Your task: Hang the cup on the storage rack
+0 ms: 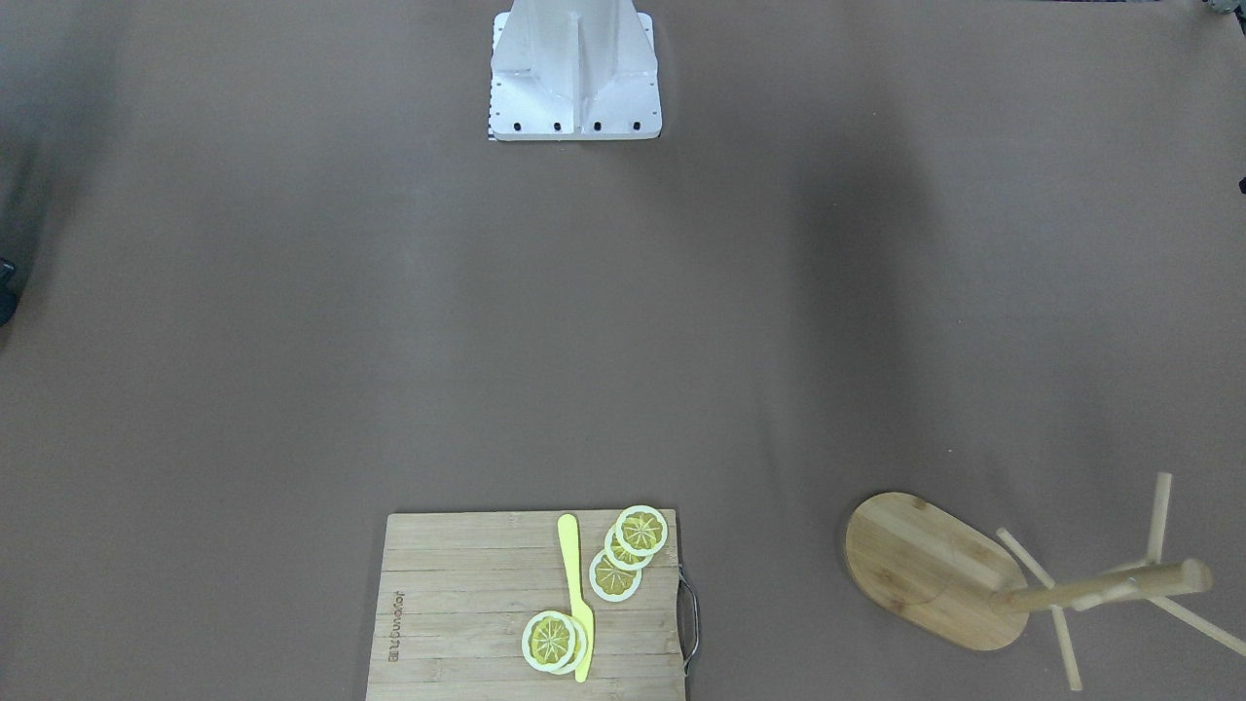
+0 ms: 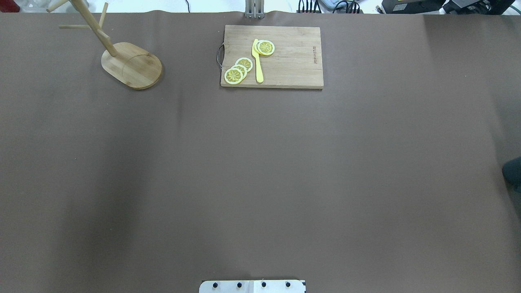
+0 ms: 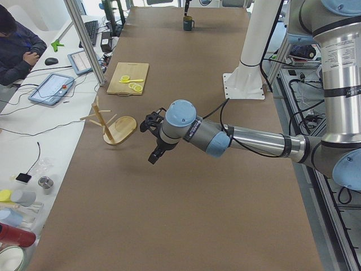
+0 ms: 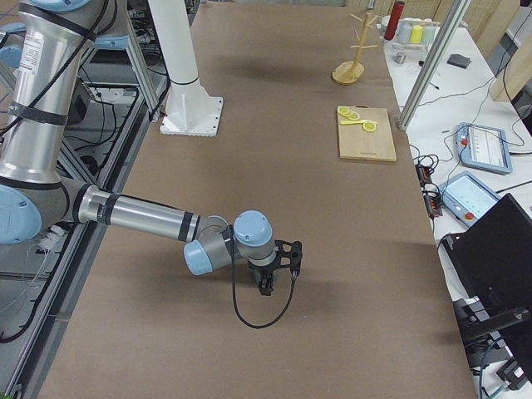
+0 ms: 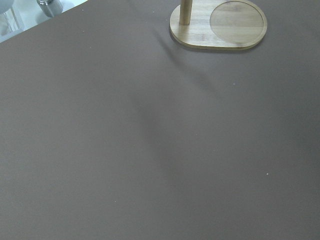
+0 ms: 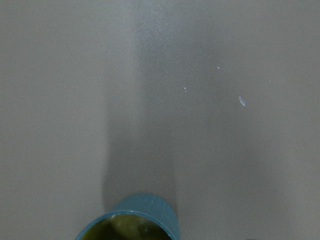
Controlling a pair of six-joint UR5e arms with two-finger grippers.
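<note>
Cup (image 3: 188, 23) stands on table (image 2: 260, 162) beneath right claw (image 4: 266, 288); storage rack (image 2: 131, 65) upright near left claw (image 3: 153, 158); claw openings cannot be determined.

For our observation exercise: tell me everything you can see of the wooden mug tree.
The mug tree is pale, bamboo-like wood: an oval base with a faint circle marked in it, a round post rising near one end, and thin pegs angled upward. It stands upright on the table, at the robot's far left, apart from the cutting board. Nothing hangs on it.

The brown table (image 2: 260, 162) bears the storage rack (image 2: 132, 65), a cutting board (image 2: 293, 61) and the cup (image 3: 188, 23), well apart.
</note>
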